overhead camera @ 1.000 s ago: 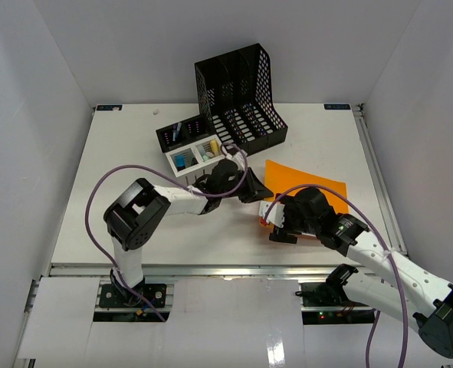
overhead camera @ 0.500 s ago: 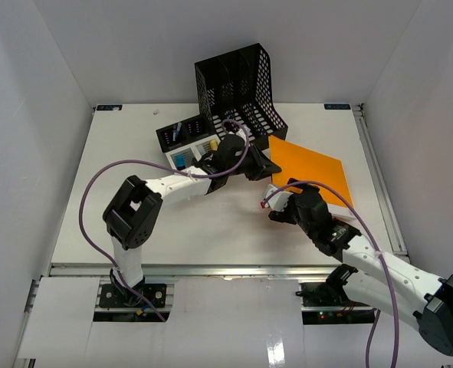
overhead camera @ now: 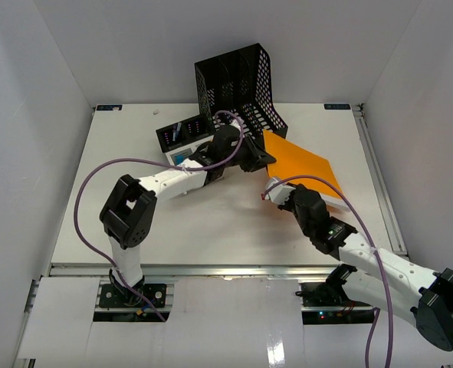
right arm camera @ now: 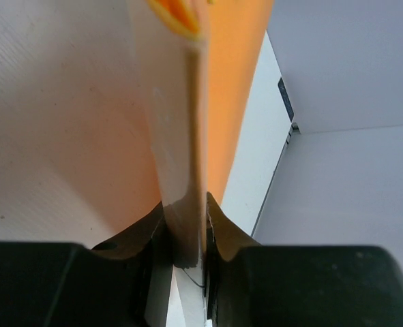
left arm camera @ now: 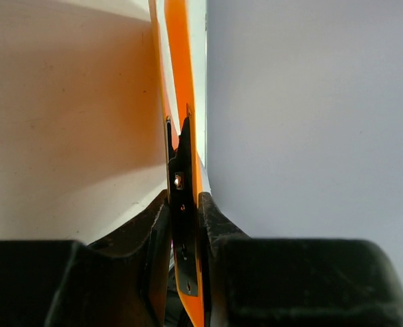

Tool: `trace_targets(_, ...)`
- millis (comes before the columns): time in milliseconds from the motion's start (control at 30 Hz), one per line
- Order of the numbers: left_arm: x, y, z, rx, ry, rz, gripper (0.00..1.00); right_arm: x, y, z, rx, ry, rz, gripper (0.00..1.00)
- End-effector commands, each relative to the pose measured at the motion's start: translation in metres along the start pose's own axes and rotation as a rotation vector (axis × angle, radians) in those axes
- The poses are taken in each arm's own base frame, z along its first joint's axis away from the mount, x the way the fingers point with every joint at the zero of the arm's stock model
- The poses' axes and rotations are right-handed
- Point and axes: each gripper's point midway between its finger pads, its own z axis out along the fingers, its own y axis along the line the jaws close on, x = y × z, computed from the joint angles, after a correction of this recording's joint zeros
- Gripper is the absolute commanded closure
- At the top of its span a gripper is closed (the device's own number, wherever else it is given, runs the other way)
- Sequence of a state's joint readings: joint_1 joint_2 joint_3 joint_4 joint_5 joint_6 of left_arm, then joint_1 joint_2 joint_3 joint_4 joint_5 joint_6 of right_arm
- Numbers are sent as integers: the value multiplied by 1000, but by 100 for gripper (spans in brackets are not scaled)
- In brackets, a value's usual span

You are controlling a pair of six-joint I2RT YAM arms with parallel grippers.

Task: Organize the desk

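1. The left fingers point(overhead camera: 260, 159) are clamped on the thin edge of a flat orange card folder with pale pages point(overhead camera: 303, 169), just in front of the tall black mesh file rack point(overhead camera: 237, 84).
2. The folder appears raised on its left side, just right of the rack's front. The large flat white worktop point(overhead camera: 134, 169) lies beneath the rack and everything else.
3. The right fingers point(overhead camera: 276, 192) are pressed together on the folder's thicker pale edge, further in front of the rack.
4. The step in hand looks like standing the folder up to slot it into the rack. To do it well, move both grips together so the card does not buckle. Line its edge up with one slot, and steer clear of the small black-and-white organiser point(overhead camera: 184, 142) left of the rack's foot.
5. The left arm stretches long and low toward the rack, wrist rolled sideways. The right arm reaches forward and leftward, forearm low, wrist also turned on edge.
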State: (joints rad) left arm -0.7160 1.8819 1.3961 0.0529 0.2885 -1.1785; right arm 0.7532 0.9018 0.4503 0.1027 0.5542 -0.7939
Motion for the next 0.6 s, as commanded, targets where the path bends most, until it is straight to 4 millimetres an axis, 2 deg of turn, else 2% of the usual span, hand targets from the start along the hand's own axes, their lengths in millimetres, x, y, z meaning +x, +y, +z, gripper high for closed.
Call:
trace_targets(0, -33, -68, -41, 151, -99, 110, 48, -62, -55, -16, 80, -192, 106, 92)
trace_targets(67, -44, -78, -52, 182, -138, 150, 38, -72, -65, -19, 89, -217, 118, 92)
trace_targets(133, -62, -98, -77, 227, -226, 242, 21, -87, -81, -24, 99, -258, 140, 92)
trace_targets(233, -87, -131, -122, 271, -376, 356, 2, -112, -105, -30, 106, -321, 184, 92)
trace_targets(300, -99, -147, -150, 274, -471, 452, 2, -132, -122, -35, 112, -375, 215, 92)
trace_targets(367, -110, -161, -184, 275, -569, 528, 2, -145, -131, -33, 105, -404, 229, 92)
trace_targets(433, -114, -173, -219, 277, -656, 581, 2, -164, -145, -33, 107, -440, 258, 92)
trace_targets(467, -115, -172, -232, 261, -694, 606, 2, -173, -150, -30, 100, -456, 273, 92)
trace_targets(500, -117, -161, -239, 222, -724, 631, 2, -181, -152, -25, 82, -468, 289, 92)
trace_targets(567, -115, -148, -263, 172, -782, 668, 2, -201, -168, -20, 71, -514, 334, 92)
